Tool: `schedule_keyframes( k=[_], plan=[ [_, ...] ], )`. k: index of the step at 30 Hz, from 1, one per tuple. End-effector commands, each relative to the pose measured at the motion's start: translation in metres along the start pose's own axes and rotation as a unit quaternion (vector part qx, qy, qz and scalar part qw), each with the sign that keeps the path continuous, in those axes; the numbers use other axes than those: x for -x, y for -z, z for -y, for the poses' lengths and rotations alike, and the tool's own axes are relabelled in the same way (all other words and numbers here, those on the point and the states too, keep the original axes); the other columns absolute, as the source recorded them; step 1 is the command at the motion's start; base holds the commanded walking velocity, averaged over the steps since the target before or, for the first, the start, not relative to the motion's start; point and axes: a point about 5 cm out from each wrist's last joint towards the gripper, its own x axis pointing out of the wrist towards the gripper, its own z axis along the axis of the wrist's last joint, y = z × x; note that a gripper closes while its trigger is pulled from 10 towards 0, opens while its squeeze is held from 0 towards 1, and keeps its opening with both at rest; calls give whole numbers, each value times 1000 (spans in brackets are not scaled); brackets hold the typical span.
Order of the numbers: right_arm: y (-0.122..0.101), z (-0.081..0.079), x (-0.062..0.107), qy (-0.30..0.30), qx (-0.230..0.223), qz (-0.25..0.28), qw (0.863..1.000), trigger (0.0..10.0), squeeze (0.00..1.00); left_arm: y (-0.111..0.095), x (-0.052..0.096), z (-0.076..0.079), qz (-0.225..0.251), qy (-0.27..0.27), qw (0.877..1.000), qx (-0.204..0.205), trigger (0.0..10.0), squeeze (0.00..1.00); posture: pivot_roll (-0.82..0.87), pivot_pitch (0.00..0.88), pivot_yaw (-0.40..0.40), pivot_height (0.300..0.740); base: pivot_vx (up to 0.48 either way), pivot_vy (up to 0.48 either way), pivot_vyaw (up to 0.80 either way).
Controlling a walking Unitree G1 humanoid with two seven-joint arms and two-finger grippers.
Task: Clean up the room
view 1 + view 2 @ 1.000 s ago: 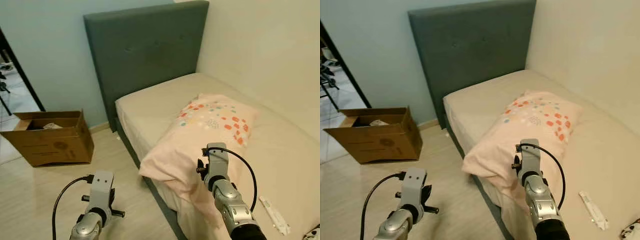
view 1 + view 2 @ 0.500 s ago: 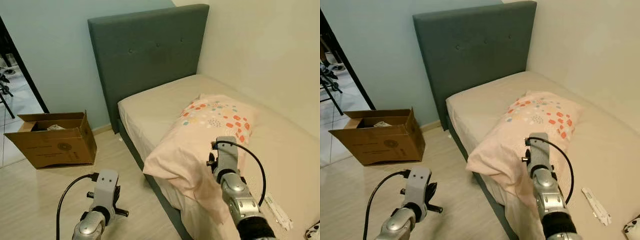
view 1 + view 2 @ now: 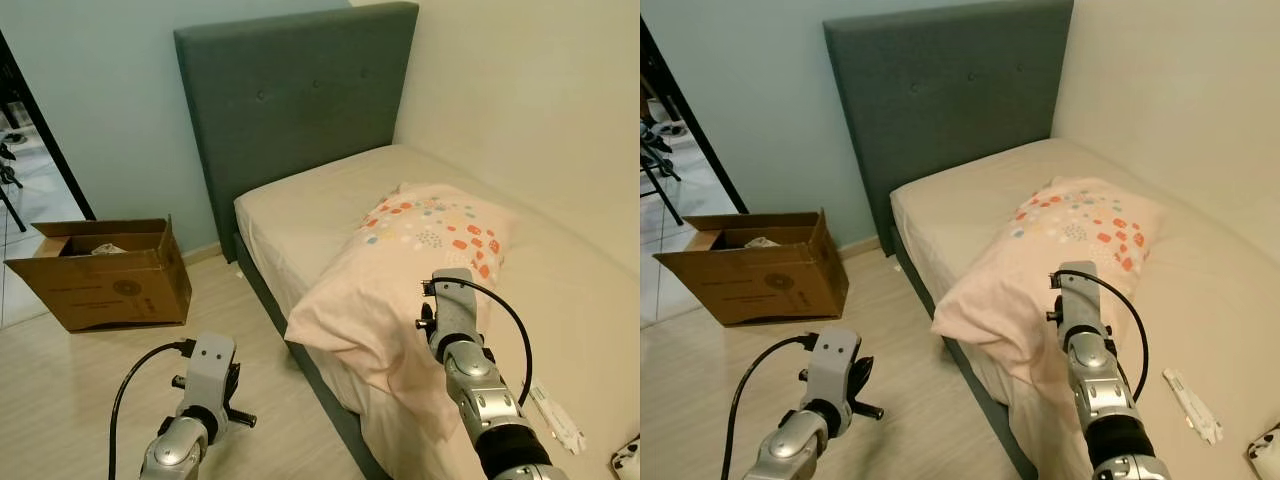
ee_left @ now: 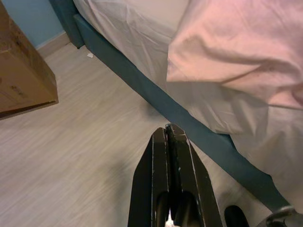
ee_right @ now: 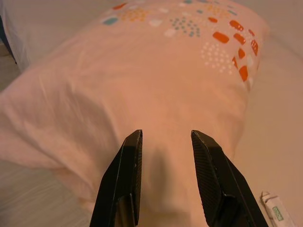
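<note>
A pink pillow (image 3: 400,270) with orange and teal spots lies across the bed (image 3: 310,200), its near end hanging over the bed's side. My right gripper (image 5: 164,142) hovers open just above the pillow's plain pink part, fingers (image 5: 127,161) apart with nothing between them. My right arm (image 3: 462,350) reaches over the near end of the pillow. My left gripper (image 4: 167,137) is shut and empty, high over the wooden floor beside the bed frame.
An open cardboard box (image 3: 105,275) with some things inside stands on the floor at the left, near a doorway. A grey headboard (image 3: 290,100) backs the bed. A white and green tube (image 3: 553,415) lies on the sheet at the right. Bare floor lies between box and bed.
The view has shifted slightly. My right arm has stayed over the near end of the pillow; the left arm is about where it was.
</note>
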Motion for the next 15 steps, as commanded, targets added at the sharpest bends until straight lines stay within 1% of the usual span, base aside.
schedule_keyframes(
  k=[1,3,5,7,15],
  plan=[
    [6,-1,1,0,9,-8,1000,10000,0,2,2,-4,-6,-4,1000,-1,10000,0,-36,68,-14,632,0,0,0],
    [6,0,1,1,10,-8,1000,10000,0,2,2,-4,-6,-4,1000,-1,10000,0,-36,68,-14,627,0,0,0],
    [6,2,1,3,10,-8,1000,10000,0,2,2,-3,-5,-3,1000,-1,10000,0,-35,70,-15,612,0,0,0],
    [6,2,1,3,10,-8,1000,10000,0,2,2,-3,-5,-3,1000,-1,10000,0,-35,70,-15,612,0,0,0],
    [8,2,2,5,9,-9,1000,10000,0,2,2,0,-5,5,1000,-3,10000,0,-35,70,-15,587,0,0,0]
  ],
)
